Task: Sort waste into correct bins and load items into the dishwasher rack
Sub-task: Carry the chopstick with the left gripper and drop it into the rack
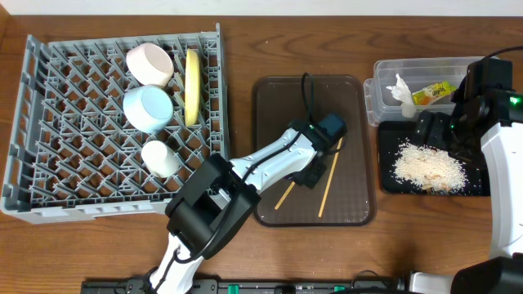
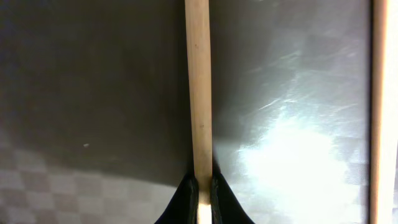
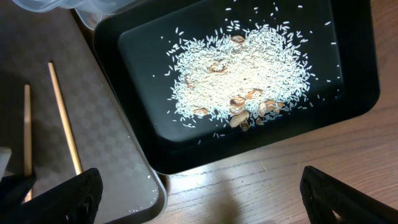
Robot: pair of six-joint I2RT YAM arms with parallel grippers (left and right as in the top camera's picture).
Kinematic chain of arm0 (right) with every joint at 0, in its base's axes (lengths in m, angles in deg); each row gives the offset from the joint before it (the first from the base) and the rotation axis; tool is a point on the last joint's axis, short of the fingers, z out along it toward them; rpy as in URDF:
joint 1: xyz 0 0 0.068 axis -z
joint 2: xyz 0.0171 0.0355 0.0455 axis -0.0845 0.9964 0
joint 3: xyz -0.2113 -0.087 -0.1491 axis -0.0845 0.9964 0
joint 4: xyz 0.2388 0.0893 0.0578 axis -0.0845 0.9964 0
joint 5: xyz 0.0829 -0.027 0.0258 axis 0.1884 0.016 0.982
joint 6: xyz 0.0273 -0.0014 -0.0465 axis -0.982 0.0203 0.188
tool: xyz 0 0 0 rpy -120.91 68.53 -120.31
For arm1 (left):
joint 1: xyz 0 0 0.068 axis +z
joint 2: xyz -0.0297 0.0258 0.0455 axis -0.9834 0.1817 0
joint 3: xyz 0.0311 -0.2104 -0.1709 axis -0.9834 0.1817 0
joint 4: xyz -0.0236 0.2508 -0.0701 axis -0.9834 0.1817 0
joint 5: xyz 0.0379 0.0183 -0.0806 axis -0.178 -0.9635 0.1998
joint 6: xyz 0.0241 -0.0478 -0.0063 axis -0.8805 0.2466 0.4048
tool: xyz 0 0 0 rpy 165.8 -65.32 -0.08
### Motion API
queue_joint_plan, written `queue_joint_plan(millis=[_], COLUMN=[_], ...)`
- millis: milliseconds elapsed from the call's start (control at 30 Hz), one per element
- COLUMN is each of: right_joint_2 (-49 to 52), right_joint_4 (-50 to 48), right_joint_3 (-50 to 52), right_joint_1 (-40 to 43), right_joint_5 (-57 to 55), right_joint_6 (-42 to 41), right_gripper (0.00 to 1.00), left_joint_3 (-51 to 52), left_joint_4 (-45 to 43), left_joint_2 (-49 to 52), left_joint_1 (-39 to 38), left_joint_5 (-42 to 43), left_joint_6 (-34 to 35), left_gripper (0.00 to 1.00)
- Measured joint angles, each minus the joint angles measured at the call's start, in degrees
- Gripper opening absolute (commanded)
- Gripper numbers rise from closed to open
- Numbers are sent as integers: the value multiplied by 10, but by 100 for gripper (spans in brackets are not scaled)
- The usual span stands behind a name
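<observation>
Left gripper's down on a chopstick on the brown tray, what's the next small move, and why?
Probably lift straight up. The left gripper looks shut on one chopstick that lies flat on the brown tray; the dishwasher rack stands beside that tray.

Overhead top-down; wrist cams close, all show chopsticks (image 3: 64, 118).

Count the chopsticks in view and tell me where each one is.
2. The gripped chopstick sits in the left gripper over the brown tray; the free chopstick lies on that tray beside it. None seems hidden.
</observation>
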Motion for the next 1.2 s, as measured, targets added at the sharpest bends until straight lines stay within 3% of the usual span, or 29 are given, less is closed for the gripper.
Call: queue_joint_plan(millis=[233, 533, 767, 967, 1033, 1100, 1200], right_joint_2=[0, 0, 0, 0, 0, 0, 0], right_joint_4=[0, 0, 0, 0, 0, 0, 0], right_joint_3=[0, 0, 0, 0, 0, 0, 0], right_joint_1=[0, 0, 0, 0, 0, 0, 0], right_joint_5=[0, 0, 0, 0, 0, 0, 0], right_joint_6=[0, 0, 0, 0, 0, 0, 0], right_gripper=[99, 99, 99, 99, 99, 99, 99], left_joint_3=[0, -3, -4, 2, 2, 3, 3], left_joint_4=[31, 43, 44, 44, 44, 44, 44], left_joint_2=[-52, -229, -227, -211, -203, -197, -193], left_joint_1=[31, 165, 272, 315, 323, 326, 325], left_joint_5=[-23, -50, -58, -59, -59, -59, -59], left_joint_6=[0, 0, 0, 0, 0, -4, 0], left_gripper=[6, 6, 6, 7, 13, 34, 39])
